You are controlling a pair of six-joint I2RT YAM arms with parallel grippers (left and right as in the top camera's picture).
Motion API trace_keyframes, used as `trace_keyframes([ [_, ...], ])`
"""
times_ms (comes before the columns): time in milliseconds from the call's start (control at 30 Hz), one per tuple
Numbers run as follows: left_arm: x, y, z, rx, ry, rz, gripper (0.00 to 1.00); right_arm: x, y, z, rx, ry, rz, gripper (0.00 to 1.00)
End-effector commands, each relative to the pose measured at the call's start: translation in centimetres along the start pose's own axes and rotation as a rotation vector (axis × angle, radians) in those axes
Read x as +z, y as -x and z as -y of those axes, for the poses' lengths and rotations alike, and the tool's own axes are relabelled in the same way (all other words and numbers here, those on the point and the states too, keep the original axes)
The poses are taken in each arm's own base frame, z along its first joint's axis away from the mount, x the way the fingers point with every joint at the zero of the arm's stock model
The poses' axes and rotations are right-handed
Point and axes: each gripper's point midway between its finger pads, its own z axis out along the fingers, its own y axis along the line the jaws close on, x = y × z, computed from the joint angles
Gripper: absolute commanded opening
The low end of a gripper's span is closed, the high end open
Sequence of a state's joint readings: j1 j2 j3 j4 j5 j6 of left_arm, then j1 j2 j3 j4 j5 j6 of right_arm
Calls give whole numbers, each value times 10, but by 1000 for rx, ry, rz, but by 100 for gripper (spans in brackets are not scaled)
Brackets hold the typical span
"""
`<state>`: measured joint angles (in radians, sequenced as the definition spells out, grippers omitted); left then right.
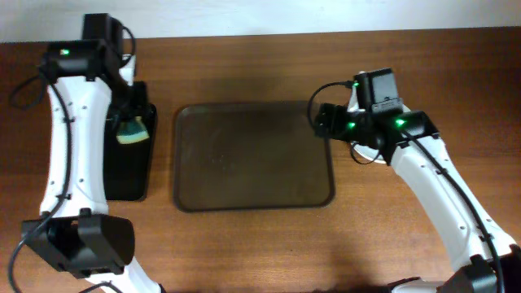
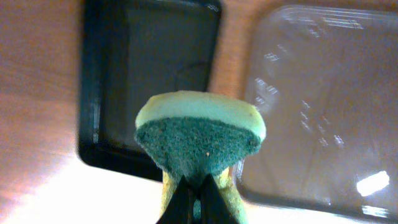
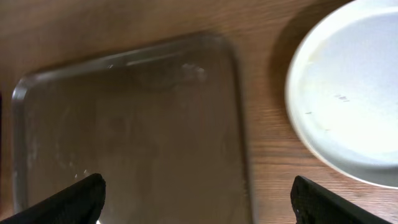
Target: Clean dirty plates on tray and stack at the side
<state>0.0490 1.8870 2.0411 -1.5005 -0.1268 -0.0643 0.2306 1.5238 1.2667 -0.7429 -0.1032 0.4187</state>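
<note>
Your right fingers [image 3: 68,199] hang spread beside the plate [image 3: 354,93]; drop carelessly and one clips its rim; your left fingers [image 2: 185,202] pinch the sponge [image 2: 199,134] thinly, so it may twist.

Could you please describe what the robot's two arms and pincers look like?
Both the left arm and right arm have white, rounded link shells with black joint housings, small green lights and thin black cables running alongside. The right pincer has plain black fingers.
</note>
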Motion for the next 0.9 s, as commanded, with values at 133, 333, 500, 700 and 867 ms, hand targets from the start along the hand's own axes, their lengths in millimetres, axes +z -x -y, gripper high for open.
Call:
trace_keyframes([
  [133, 84, -10, -71, -263, 61, -30, 1, 5, -4, -8, -11, 6, -14, 97],
  [333, 172, -23, -63, -246, 79, 44, 1, 4, -21, 0, -4, -27, -86, 98],
  [500, 178, -5, -65, -257, 78, 138, 99, 4, -25, 2, -2, -35, -103, 98],
  [700, 99, 29, -67, -267, 26, 303, 99, 0, -18, -2, -5, -25, -80, 98],
  [867, -30, 29, -78, -289, 26, 579, 99, -88, 41, -24, -114, -28, 90, 98],
])
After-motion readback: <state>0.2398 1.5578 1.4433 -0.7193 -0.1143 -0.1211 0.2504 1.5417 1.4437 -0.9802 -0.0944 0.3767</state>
